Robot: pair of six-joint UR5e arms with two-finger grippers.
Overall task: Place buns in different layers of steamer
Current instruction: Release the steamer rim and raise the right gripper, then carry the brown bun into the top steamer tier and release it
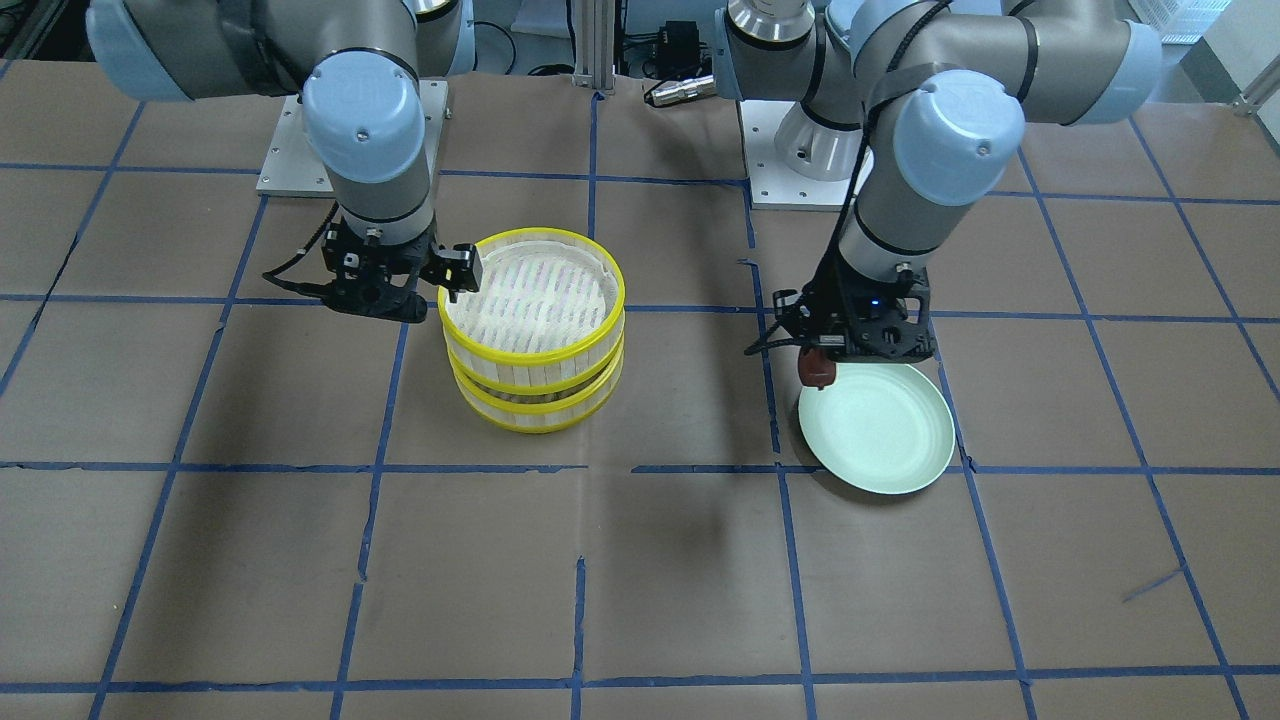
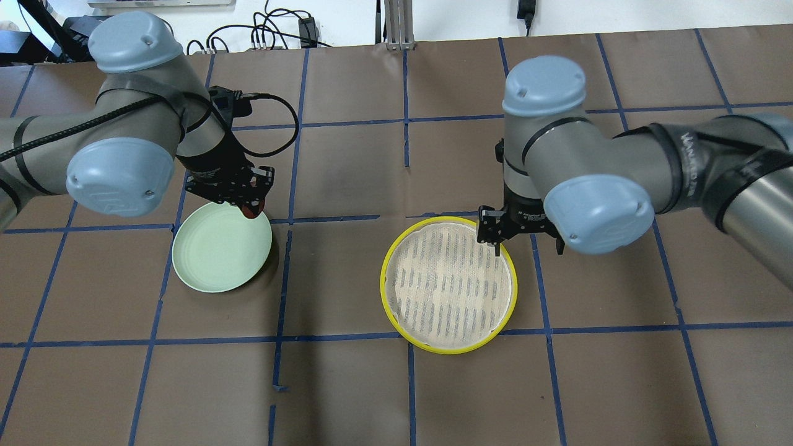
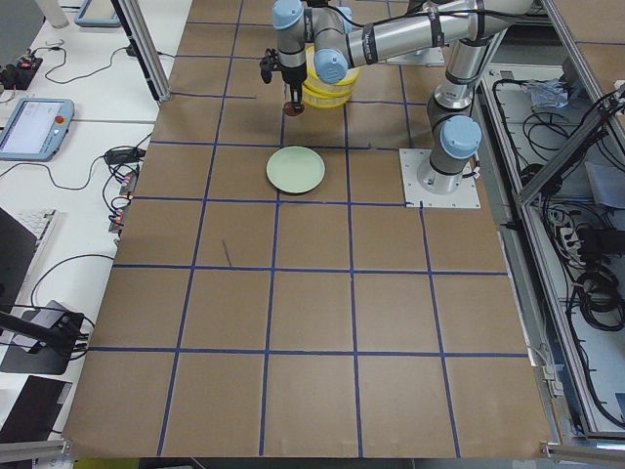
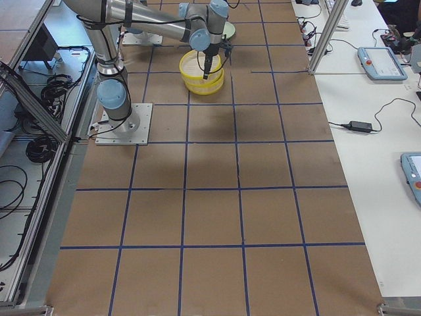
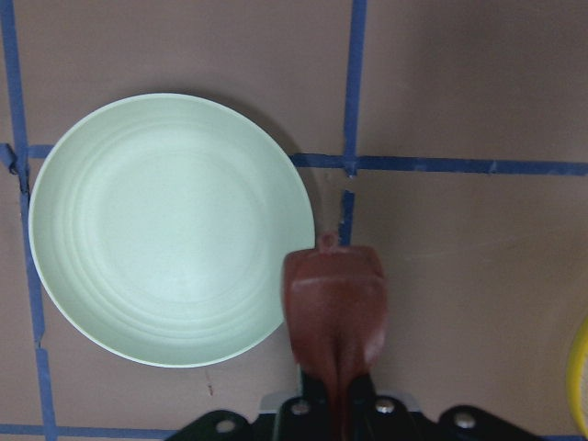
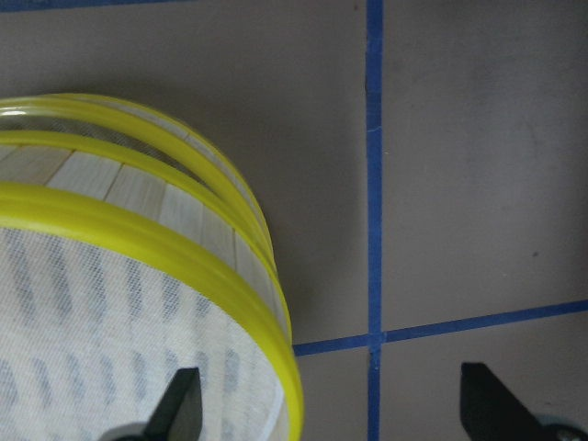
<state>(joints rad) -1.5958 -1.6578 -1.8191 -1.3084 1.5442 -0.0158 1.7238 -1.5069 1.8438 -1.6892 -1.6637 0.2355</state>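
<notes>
My left gripper (image 2: 251, 209) pinches the blocky reddish-brown bun (image 5: 334, 299), well apart from the round, slatted steamer (image 1: 535, 362); my right gripper (image 6: 335, 409), fingers spread wide, hovers above its bright yellow rim (image 6: 138, 243).

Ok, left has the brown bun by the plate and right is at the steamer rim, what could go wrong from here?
The right gripper hovers open above one side of the rim of the top tray. Lifted from that single spot, the tray could tilt, slip, or drag the lower tray along. The left gripper seems to pinch the reddish-brown bun only at one end, so it may slip out in transit.
</notes>
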